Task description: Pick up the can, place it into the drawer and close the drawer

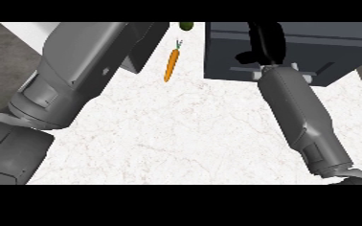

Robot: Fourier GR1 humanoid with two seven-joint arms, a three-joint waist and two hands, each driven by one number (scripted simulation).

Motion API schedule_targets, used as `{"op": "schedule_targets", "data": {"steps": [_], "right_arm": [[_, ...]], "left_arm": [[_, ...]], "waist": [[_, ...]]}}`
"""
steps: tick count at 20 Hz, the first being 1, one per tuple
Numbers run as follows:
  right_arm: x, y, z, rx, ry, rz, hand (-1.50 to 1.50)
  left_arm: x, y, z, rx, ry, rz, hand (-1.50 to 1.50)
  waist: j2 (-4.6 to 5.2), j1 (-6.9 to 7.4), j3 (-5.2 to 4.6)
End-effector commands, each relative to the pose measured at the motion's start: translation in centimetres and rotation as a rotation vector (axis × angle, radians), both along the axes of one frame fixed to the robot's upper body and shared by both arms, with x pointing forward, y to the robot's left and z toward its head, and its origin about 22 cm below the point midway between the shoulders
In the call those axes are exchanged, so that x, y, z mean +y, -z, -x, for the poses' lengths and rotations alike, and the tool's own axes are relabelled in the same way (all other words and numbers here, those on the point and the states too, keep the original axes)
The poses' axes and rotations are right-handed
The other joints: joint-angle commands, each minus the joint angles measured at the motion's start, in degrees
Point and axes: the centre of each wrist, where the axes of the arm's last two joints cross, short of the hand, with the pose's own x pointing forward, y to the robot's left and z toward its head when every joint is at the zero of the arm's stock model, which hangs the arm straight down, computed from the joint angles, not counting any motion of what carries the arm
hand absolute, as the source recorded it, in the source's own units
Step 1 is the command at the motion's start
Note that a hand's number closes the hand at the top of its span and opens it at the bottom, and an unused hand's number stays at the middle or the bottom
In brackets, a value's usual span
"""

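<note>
The right forearm (300,119) runs up from the lower right corner, and the right hand (267,43) sits at the top of it, black, over the dark drawer unit (226,52). The fingers point up and away from the viewer, over the drawer's dark inside. Whether they are curled round something or just hanging straight, I cannot tell; they merge with the dark box behind, and the hand hides whatever may be under it. The can is not visible anywhere, so its place and the way its long axis lies cannot be told.

On the left, the big grey left forearm (78,72) fills the upper left, slanting up toward the top edge. Its hand is out of view.

Between the two arms, on the white marbled counter (176,134), lies a carrot (170,64). It lies nearly straight up and down the view, with the green stub at the far end and the tip toward the viewer, well apart from both arms. Just beyond it, at the top edge, a small green round thing (186,26) peeks in, too cut off to name.
</note>
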Motion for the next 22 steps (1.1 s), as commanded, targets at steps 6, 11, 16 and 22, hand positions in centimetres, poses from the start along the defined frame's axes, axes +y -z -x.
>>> {"op": "schedule_targets", "data": {"steps": [6,11,16,22], "right_arm": [[0.3,-3.4,-2.7,-0.063,0.036,0.019,-1.50],[0.8,-5.3,-3.5,-0.088,0.029,0.005,-1.50],[1.9,-7.3,-3.9,-0.099,-0.038,-0.141,-1.50],[2.7,-8.1,-4.2,-0.100,-0.093,-0.175,-1.50]], "left_arm": [[3.6,1.6,0.2,0.032,0.019,0.001,-1.50],[3.7,1.6,0.9,0.032,0.035,0.003,-1.50],[3.5,1.1,1.4,0.019,0.018,0.001,-1.50],[6.6,1.4,1.8,0.024,0.009,-0.005,-1.50]], "waist": [[0.28,2.13,-0.04],[0.47,2.76,0.00],[0.42,2.05,0.13],[0.09,2.40,0.03]]}}
